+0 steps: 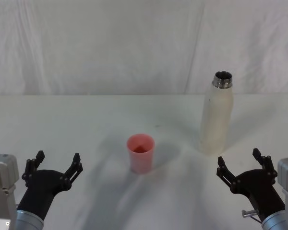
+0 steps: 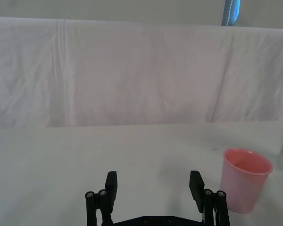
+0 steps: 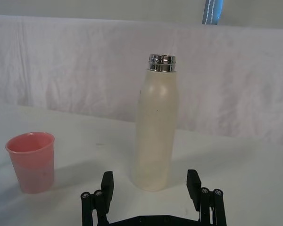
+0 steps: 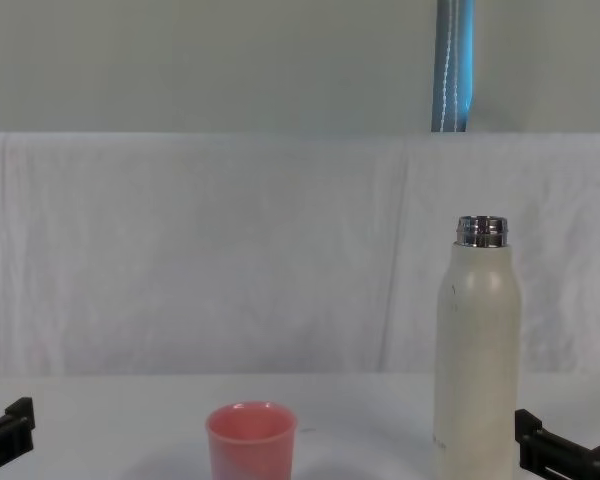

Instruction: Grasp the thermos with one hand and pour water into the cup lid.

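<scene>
The thermos (image 1: 216,115) stands upright on the right half of the white tabletop (image 1: 86,115), its lid off and the threaded steel neck open at the top. The cup lid (image 1: 141,153) sits upright to its left, near the middle of the tabletop and a little closer to the robot, well apart from the bottle; from the head view its inside looks empty, though a thin layer of water could not be ruled out.

The right end effector (image 1: 242,163) hangs low at the near right edge with its fingers spread wide and nothing between them, just short of the thermos and facing it, as the right wrist view confirms. The left end effector (image 1: 56,163) rests at the near left edge, likewise spread wide and empty, the cup off to its side.

The task appears to be at its very start: nothing is grasped yet. The next move probably calls for the right arm to advance until its fingers bracket the bottle's body, close firmly around the mid-section, then lift and carry it over the cup before tilting.
</scene>
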You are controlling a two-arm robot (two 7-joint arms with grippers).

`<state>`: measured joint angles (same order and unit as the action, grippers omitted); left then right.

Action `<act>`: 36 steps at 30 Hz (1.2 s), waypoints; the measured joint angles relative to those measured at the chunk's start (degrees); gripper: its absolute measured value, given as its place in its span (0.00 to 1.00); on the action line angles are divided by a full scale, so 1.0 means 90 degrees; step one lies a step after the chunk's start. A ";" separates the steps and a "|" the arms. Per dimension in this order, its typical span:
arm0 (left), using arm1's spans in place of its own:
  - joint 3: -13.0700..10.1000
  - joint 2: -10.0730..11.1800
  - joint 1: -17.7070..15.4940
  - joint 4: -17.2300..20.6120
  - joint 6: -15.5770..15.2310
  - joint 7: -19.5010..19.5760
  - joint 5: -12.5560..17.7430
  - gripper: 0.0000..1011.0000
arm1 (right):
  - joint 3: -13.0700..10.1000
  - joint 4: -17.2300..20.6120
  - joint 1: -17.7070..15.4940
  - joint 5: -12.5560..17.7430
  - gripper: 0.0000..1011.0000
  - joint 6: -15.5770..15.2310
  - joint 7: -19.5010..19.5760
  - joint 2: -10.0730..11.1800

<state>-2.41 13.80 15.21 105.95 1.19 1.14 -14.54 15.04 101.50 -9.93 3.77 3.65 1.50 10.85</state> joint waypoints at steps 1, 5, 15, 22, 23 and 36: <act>0.0000 0.0000 0.0000 0.0000 0.0000 0.0000 0.0000 0.99 | 0.0000 0.0000 0.0000 0.0000 0.99 0.0000 0.0000 0.0000; 0.0000 0.0000 0.0000 0.0000 0.0000 0.0000 0.0000 0.99 | 0.0000 0.0000 0.0000 0.0000 0.99 0.0000 0.0000 0.0000; 0.0000 0.0000 0.0000 0.0000 0.0000 0.0000 0.0000 0.99 | 0.0000 0.0000 0.0000 0.0000 0.99 0.0000 0.0000 0.0000; 0.0000 0.0000 0.0000 0.0000 0.0000 0.0000 0.0000 0.99 | 0.0000 0.0000 0.0000 0.0000 0.99 0.0000 0.0000 0.0000; 0.0000 0.0000 0.0000 0.0000 0.0000 0.0000 0.0000 0.99 | 0.0000 0.0000 0.0000 0.0000 0.99 0.0000 0.0000 0.0000; 0.0000 0.0000 0.0000 0.0000 0.0000 0.0000 0.0000 0.99 | 0.0000 0.0000 0.0000 0.0000 0.99 0.0000 0.0000 0.0000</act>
<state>-2.41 13.81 15.21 105.95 1.19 1.14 -14.54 15.04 101.49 -9.93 3.77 3.65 1.50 10.84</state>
